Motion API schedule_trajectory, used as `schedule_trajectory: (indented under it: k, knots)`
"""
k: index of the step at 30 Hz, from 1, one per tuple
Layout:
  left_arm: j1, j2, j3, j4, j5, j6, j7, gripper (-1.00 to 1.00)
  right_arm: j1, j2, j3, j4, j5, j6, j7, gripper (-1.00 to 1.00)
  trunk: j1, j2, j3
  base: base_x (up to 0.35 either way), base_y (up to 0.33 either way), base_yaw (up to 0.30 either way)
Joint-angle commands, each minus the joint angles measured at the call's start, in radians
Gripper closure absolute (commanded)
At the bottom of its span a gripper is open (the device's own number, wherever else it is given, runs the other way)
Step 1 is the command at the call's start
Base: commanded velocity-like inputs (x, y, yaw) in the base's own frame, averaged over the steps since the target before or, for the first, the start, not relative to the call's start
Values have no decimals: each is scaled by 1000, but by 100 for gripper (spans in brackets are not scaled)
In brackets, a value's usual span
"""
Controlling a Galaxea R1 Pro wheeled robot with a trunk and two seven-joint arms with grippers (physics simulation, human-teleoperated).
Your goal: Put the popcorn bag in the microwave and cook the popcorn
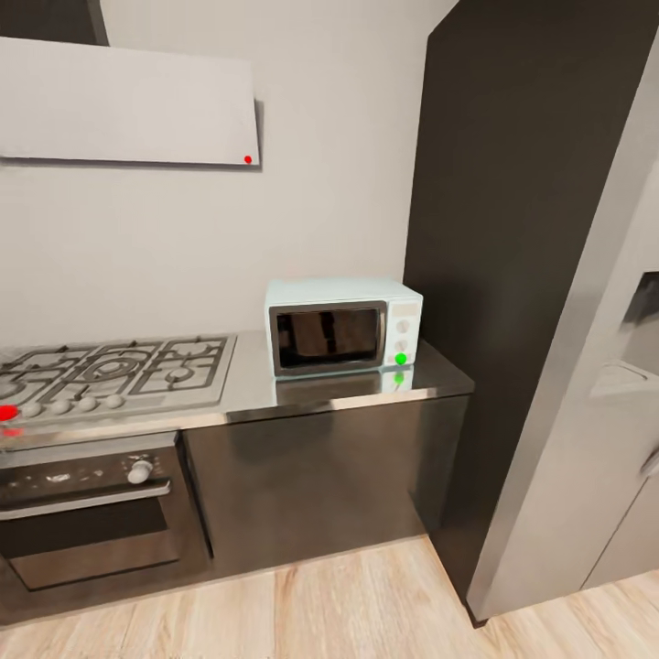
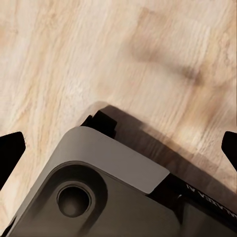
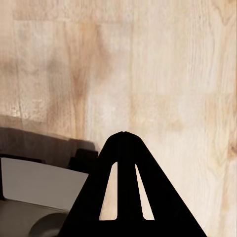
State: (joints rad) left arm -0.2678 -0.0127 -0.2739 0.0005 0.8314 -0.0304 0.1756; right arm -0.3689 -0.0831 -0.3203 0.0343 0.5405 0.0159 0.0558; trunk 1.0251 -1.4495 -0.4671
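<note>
My head camera: stands back from kitchen run, faces forward and down; countertop (image 1: pixel 366 389) with microwave (image 1: pixel 343 325) mid-frame, gas hob (image 1: pixel 114 371) at left, wood floor (image 1: pixel 320 609) along near edge.
My left wrist camera: aimed straight down, close over wood floor (image 2: pixel 98 54) and robot base (image 2: pixel 106 190).
My right wrist camera: same downward aim, close over floor (image 3: pixel 163 74); base corner (image 3: pixel 39 185) opposite the one in left wrist view.

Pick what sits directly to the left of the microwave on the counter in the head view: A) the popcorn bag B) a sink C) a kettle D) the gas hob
D: the steel gas hob with its grates lies on the countertop just left of the mint-blue microwave, whose dark door is closed.
</note>
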Motion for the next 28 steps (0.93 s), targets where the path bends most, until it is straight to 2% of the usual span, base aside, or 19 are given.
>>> schedule_trajectory:
  k: [1, 16, 17, 28]
  knots:
    - [-1, -1, -8, 0, 8, -2, 4, -100, -1, -1, -8, 1, 9, 0, 2, 100, 0, -1, -1, 0, 0, 279]
    - [6, 1, -10, 1, 1, 4, 3, -100, -1, -1, -8, 1, 9, -3, 2, 100, 0, -1, -1, 0, 0, 281]
    - [6, 30, -18, -11, -201, -14, -10, -100, 91, 34, -12, -11, -168, -14, -1, 100, 0, -1, -1, 0, 0, 0]
    - [6, 30, -18, -11, -201, -14, -10, -100, 91, 34, -13, -11, -169, -14, -1, 100, 0, -1, -1, 0, 0, 0]
